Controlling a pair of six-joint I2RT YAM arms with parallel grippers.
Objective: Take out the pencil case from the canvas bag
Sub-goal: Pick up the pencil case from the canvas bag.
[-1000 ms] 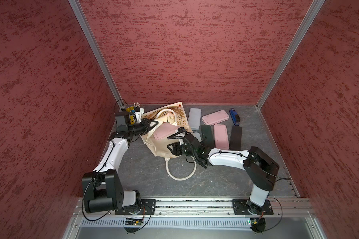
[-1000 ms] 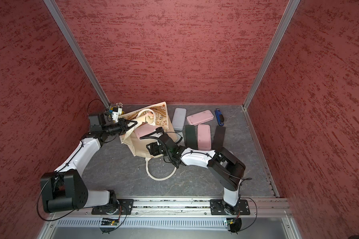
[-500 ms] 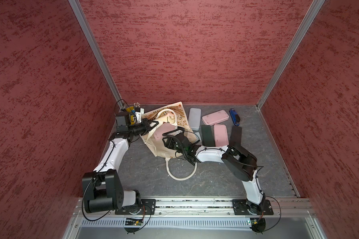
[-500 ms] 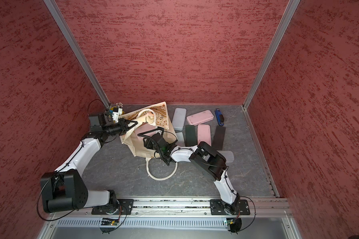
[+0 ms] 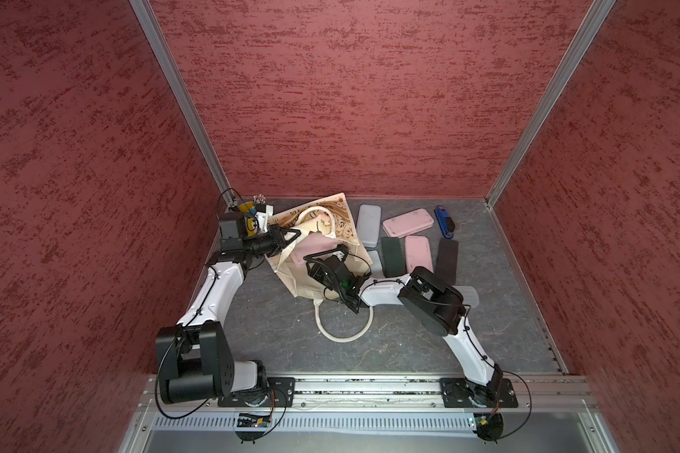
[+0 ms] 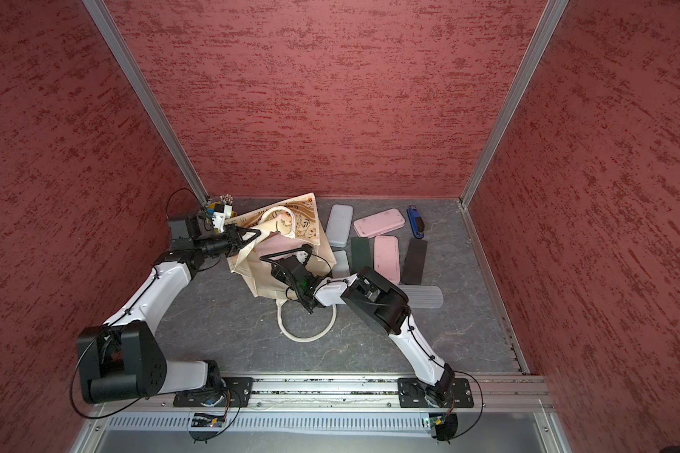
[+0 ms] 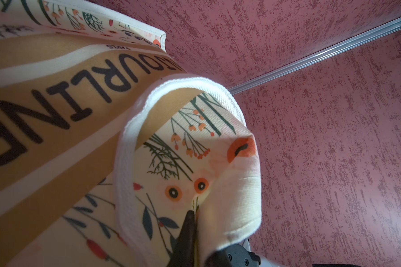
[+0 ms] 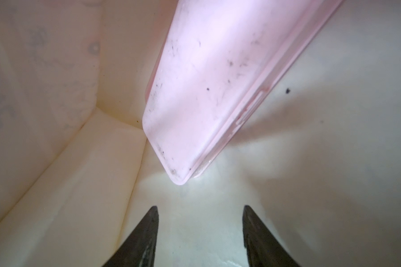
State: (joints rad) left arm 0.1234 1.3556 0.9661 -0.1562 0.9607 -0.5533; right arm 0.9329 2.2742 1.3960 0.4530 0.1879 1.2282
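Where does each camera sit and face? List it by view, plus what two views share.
Top views: high over the front rail, looking down on left arm, right arm and canvas bag.
Left wrist: on the left arm, facing the bag's print; left fingers shut on its rim.
Right wrist: inside the bag, facing the pink pencil case; right fingers open.
Shared: top and right-wrist views both show that case.
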